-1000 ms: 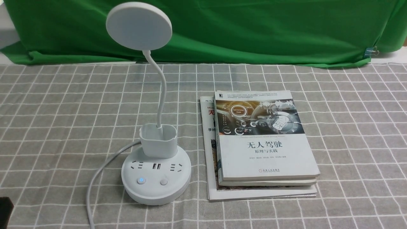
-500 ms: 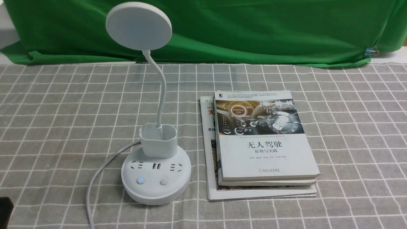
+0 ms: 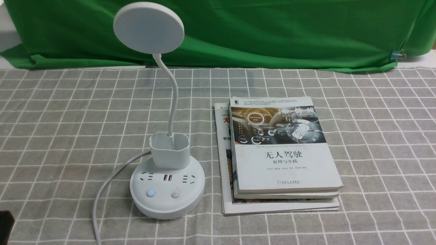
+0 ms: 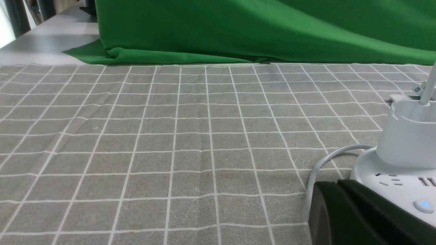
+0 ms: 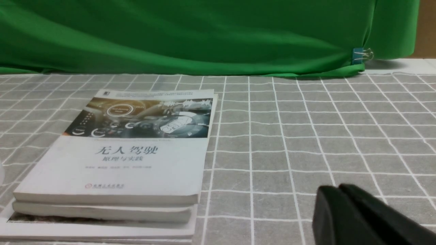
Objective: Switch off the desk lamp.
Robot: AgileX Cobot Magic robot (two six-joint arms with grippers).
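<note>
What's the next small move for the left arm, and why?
Probably ease the left claw forward and right toward the blue-lit round button on the white round-based desk lamp: the button glows, nothing touches it, and the claw's fingers look closed beside the base, ready to press.

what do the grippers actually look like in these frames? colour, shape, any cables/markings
Little shows. The left gripper and right gripper both appear as matte black, smooth, blunt-edged finger blocks pressed together along a thin seam. No cables, markings or arm links are visible.
</note>
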